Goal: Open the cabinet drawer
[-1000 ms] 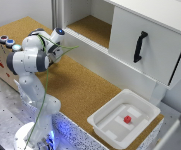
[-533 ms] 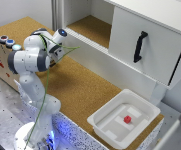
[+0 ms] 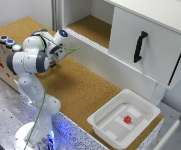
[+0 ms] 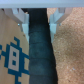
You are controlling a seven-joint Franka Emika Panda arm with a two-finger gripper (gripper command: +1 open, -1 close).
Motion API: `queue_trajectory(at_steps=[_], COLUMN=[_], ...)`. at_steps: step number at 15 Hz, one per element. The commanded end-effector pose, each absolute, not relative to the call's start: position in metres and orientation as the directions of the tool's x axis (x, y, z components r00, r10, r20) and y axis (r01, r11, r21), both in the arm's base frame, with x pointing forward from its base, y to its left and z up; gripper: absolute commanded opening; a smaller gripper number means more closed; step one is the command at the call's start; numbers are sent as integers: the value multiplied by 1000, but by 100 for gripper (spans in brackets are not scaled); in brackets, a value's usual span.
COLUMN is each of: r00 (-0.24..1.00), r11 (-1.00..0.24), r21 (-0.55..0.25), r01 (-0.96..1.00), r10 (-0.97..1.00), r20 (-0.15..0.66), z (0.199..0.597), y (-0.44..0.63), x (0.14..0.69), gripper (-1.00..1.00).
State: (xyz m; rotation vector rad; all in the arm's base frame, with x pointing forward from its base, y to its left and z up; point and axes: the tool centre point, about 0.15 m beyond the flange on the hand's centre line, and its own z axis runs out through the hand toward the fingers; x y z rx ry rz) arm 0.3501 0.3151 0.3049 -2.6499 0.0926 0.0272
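The cabinet drawer (image 3: 151, 47) is a big white box at the exterior view's upper right, with a black bar handle (image 3: 140, 46) on its flat front. It belongs to the white cabinet (image 3: 102, 55), whose cork-lined shelf (image 3: 92, 27) lies to the drawer's left. My gripper (image 3: 55, 56) hangs at the exterior view's left, well away from the handle, over the cork floor. In the wrist view the gripper (image 4: 39, 19) is partly closed, its two pale fingertips (image 4: 22, 21) standing apart with a dark thing between them.
A cardboard box (image 3: 1, 56) with coloured round things on top stands behind the arm; its printed side (image 4: 12, 55) shows in the wrist view beside a dark thing (image 4: 40, 55). A shallow white tray (image 3: 102, 125) with a red cube (image 3: 126, 119) sits below the drawer.
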Motion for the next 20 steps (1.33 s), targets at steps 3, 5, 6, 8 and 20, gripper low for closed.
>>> queue_trajectory(at_steps=[3, 5, 6, 8, 20], r00=[998, 999, 999, 999, 991], r11=[-876, -877, -878, -880, -891], r21=[-479, -479, -476, -472, -435], r01=[-59, -52, -50, -50, -131], r10=[-48, -42, -40, -38, -122], r20=[-33, -33, -33, -36, -50], z=[289, 288, 287, 286, 265], y=[258, 247, 243, 233, 167], x=[334, 334, 333, 333, 343], gripper=[-100, -100, -100, -100, -100])
